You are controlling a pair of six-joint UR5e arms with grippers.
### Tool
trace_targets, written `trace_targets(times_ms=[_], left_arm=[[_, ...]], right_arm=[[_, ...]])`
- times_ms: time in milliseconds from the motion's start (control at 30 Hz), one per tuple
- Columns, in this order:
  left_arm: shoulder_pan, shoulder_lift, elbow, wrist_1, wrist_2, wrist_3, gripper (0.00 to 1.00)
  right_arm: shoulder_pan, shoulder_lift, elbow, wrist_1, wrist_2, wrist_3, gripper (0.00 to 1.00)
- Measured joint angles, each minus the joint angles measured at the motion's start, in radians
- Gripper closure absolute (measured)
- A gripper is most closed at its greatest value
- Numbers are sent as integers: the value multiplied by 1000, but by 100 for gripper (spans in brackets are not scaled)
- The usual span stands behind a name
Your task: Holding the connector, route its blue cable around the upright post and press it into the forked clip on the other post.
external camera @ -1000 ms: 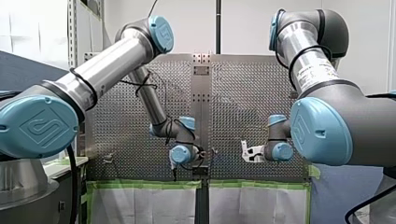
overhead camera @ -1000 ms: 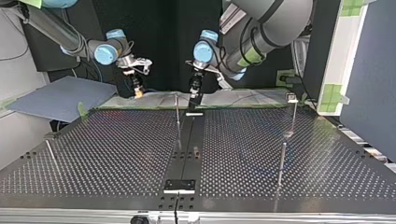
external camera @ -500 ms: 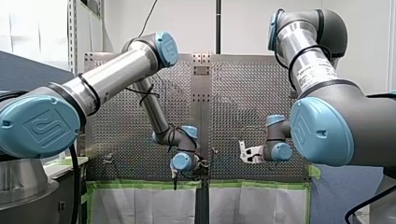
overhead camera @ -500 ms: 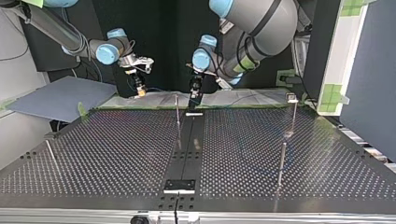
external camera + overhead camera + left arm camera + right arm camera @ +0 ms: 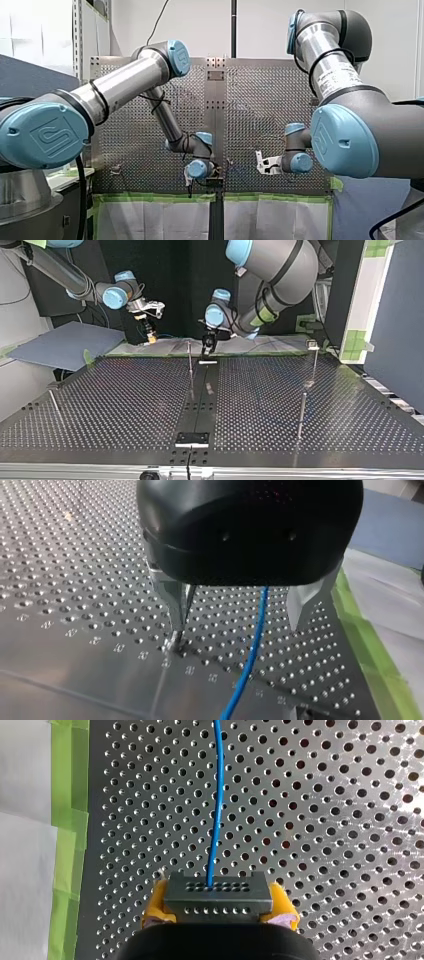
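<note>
The connector (image 5: 218,896), a grey block with rows of small holes, is clamped between the yellow pads (image 5: 159,901) of the right gripper (image 5: 220,907), its long side laid across from pad to pad. The blue cable (image 5: 215,810) is seen leaving the face turned away from that gripper and running straight ahead of it over the perforated table (image 5: 325,820), near a strip of green tape (image 5: 67,795).

In the left wrist view the cable is passed between the metal fingers (image 5: 176,605) of the left gripper (image 5: 235,632), which are spread apart.

In the top view the connector is held over the table's far edge, at the left of the upright post (image 5: 190,365).

An emblem is embossed on a blue joint cap (image 5: 45,137). The print on the label (image 5: 337,75) on the right arm cannot be read.
</note>
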State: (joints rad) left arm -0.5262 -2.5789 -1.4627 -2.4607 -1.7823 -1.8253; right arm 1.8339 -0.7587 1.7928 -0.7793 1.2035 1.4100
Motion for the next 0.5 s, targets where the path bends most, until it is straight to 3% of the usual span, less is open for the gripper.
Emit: trace_targets(times_ms=[300,500], left_arm=[[10,-43,36,-43,8,22,0],[8,-69,51,-32,12,34,0]], right_arm=[[0,0,0,-4,-1,1,100],[0,0,0,-5,-3,2,100]])
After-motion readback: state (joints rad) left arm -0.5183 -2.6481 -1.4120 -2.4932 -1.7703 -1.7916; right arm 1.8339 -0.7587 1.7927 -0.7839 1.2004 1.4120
